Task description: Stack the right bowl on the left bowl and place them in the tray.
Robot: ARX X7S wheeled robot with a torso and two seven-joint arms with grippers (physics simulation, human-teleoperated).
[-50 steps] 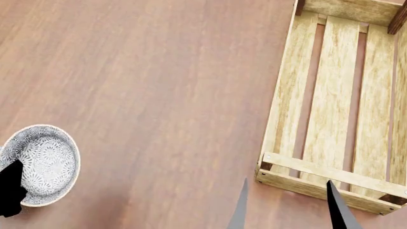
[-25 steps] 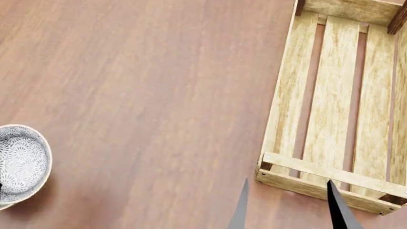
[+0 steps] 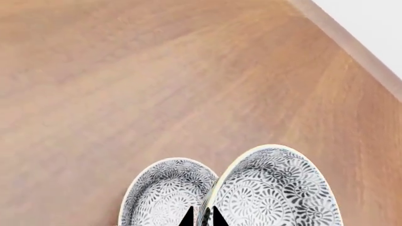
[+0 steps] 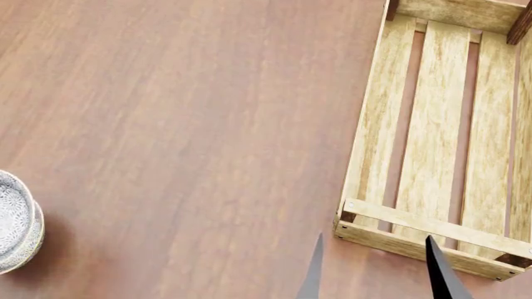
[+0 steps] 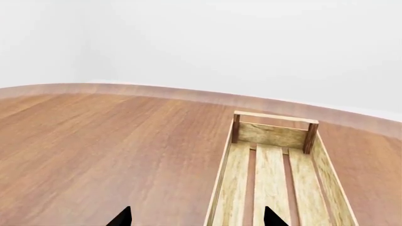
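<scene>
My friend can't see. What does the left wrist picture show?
Two gray-patterned bowls sit side by side on a brown wooden table. The left gripper pinches the rim of one bowl with its black fingers.

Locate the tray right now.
In the head view the tray sits on the table at the right side, just ahead of the right gripper, empty, and far from the bowl at the left edge.

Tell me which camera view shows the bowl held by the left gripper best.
The left wrist view: the held bowl shows nearly whole, its rim pinched by the left gripper, beside the second bowl. The head view shows only bowl edges at its left border. The right wrist view shows no bowl.
</scene>
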